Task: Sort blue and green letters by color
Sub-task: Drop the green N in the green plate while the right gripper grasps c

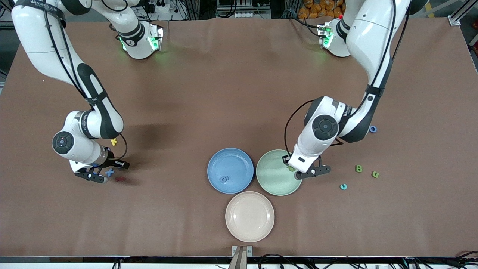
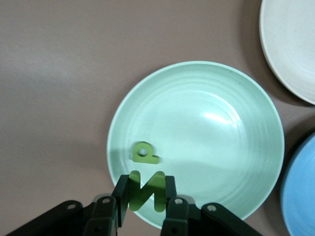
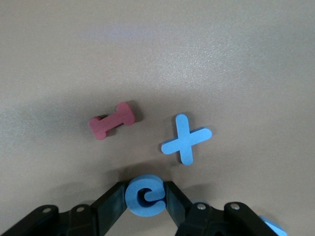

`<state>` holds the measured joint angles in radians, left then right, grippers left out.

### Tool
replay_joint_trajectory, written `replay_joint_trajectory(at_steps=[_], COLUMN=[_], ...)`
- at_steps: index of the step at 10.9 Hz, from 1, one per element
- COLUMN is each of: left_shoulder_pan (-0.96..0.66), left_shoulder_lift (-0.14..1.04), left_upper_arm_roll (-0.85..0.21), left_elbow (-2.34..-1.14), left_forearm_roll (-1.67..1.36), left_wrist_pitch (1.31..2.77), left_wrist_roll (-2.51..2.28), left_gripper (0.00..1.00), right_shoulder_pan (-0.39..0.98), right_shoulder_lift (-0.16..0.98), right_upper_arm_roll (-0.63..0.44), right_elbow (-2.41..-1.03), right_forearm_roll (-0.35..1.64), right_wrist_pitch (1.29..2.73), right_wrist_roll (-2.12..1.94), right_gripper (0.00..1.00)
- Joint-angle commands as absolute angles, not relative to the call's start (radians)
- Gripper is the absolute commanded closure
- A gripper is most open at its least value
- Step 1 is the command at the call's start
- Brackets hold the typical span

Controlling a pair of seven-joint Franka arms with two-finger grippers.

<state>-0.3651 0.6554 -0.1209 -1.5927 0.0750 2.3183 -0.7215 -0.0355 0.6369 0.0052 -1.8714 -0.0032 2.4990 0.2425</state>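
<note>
While the left gripper [image 2: 142,196] hangs over the rim of the pale green ridged plate [image 1: 272,183], its fingers pinch a chunky olive-green letter N [image 2: 146,190], with a small green letter [image 2: 144,153] already lying in the plate just beside it. Toward the right arm's end of the table, the right gripper [image 3: 146,196] hangs low over the brown tabletop [image 1: 224,93], clamped on a thick blue letter G [image 3: 145,195], with a flat blue letter X [image 3: 186,139] and a dark red letter I [image 3: 111,120] lying just beside it.

Risk on the left looks to be a release so near the plate's edge that the N tips off onto the table, or lands on the letter lying there and bounces out. On the right, the G is gripped by its curved sides, so it could twist or pop free on the long carry to the blue plate [image 1: 231,164], which holds one blue letter [image 1: 224,179]. More green letters [image 1: 359,168] wait near the left arm's end.
</note>
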Motion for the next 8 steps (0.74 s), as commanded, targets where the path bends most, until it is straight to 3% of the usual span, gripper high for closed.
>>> replay_joint_trajectory(at_steps=[1,2,8], left_shoulder_pan=[-0.39,-0.39,-0.298], left_shoulder_lift=[0.704,0.704,0.651], left_upper_arm_roll=[-0.11,-0.109,-0.113], left_elbow=[-1.525,-1.525,-1.574], left_forearm_roll=[0.055,0.061,0.126], left_wrist_pitch=[2.301,2.302,2.278], left_wrist_roll=[-0.765,-0.753,-0.553], left_gripper=[0.68,0.01,0.0], right_shoulder_pan=[-0.043,-0.04,-0.04], right_shoulder_lift=[0.621,0.609,0.58], right_upper_arm_roll=[0.02,0.021,0.075], right_elbow=[-1.898,-1.894,-1.879], right_forearm_roll=[-0.012,-0.011,-0.009], right_wrist_pitch=[2.493,2.47,2.408], right_wrist_roll=[0.242,0.247,0.328], right_gripper=[1.0,1.0,1.0])
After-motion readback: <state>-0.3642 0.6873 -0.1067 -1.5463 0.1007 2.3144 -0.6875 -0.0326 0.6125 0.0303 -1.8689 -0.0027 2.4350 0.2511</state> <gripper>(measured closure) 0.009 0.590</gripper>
